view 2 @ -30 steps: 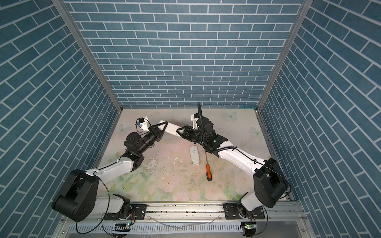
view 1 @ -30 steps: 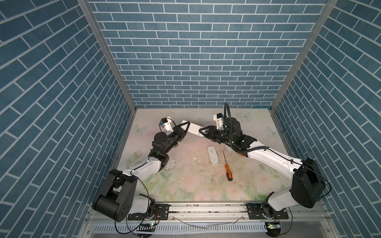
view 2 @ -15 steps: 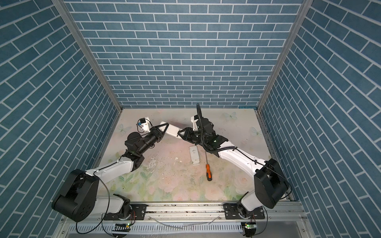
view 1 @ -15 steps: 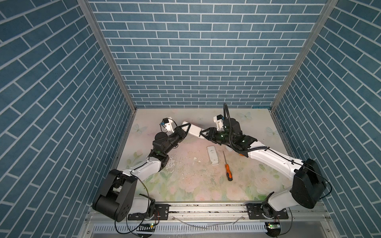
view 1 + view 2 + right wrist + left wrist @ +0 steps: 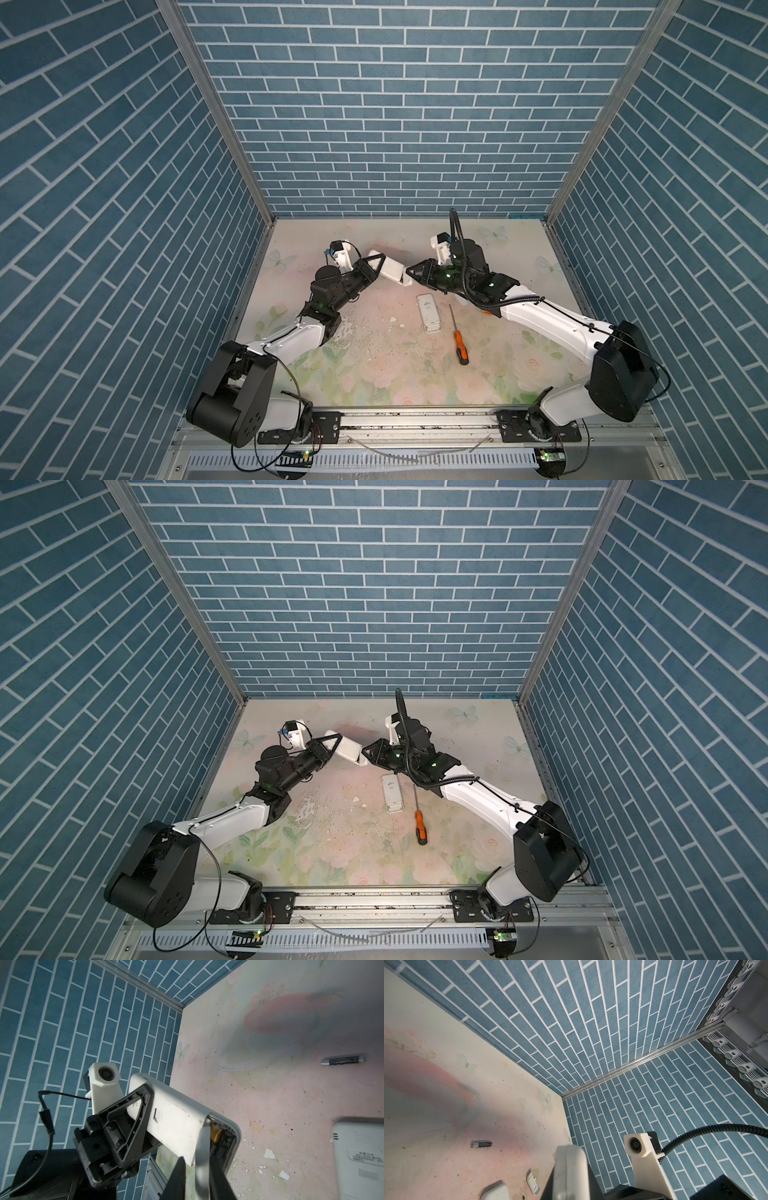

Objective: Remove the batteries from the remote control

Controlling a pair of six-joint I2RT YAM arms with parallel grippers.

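Observation:
My left gripper (image 5: 379,266) is shut on the white remote control (image 5: 388,268) and holds it above the table's back middle; both top views show this (image 5: 347,748). In the right wrist view the remote's (image 5: 176,1124) end compartment is open, with an orange-gold battery (image 5: 216,1134) and a black battery (image 5: 223,1147) inside. My right gripper (image 5: 193,1142) meets that end with its jaws almost together. A thin white cover piece stands between its fingers at the compartment's opening. A loose black battery (image 5: 481,1144) lies on the table behind.
A second white remote (image 5: 429,312) lies flat mid-table, with an orange-handled screwdriver (image 5: 459,345) just right of it. A small white cover (image 5: 533,1185) rests on the table near them. Blue brick walls close three sides, and the arms' bases stand on the front rail (image 5: 415,419).
The right gripper's jaws have closed down at the remote's open end. Both arms and the held remote have come down a little, and the remote has tilted.

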